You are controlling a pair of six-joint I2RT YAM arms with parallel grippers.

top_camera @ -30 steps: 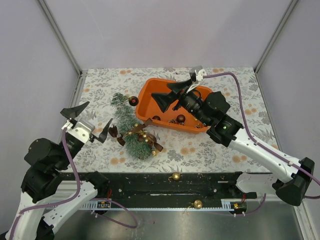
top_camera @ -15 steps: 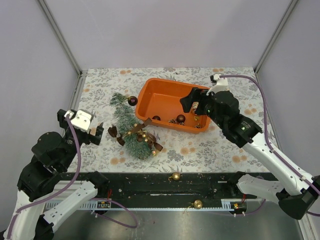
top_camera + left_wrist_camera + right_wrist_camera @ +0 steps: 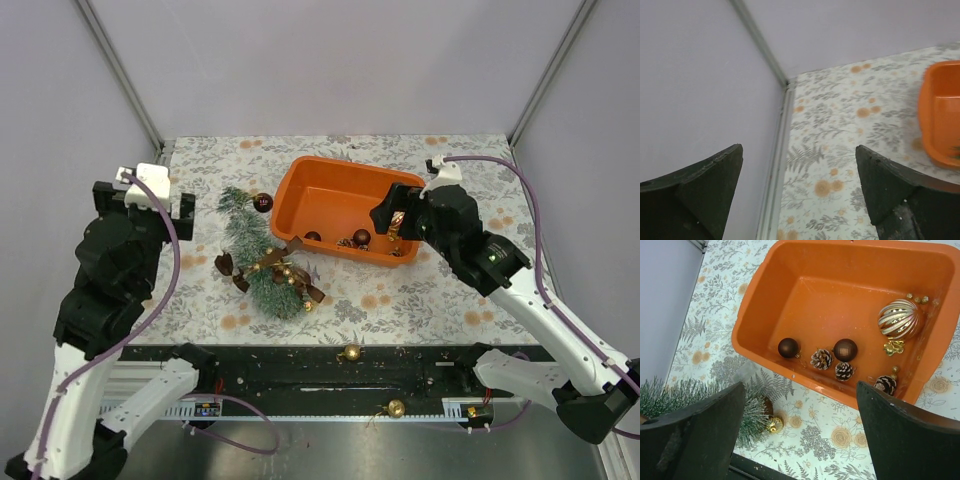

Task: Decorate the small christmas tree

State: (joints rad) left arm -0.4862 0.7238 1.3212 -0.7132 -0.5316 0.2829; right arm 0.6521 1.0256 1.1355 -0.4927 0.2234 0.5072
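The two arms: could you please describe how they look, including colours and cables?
The left arm and right arm match: white links and bulky black joints. A purple cable trails along each arm to a white fitting at the wrist. The fingers are dark, matt wedges.

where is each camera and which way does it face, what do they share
Top external: above and behind the bases, looking down on the table; left arm and right arm show, the small christmas tree lying left of the orange tray.
Left wrist: on the raised left arm, facing the table's far left corner; open left claw frames it.
Right wrist: above the tray, looking down into it; open right claw shows.
Shared: all three see the tray; top and right wrist also share the tree.
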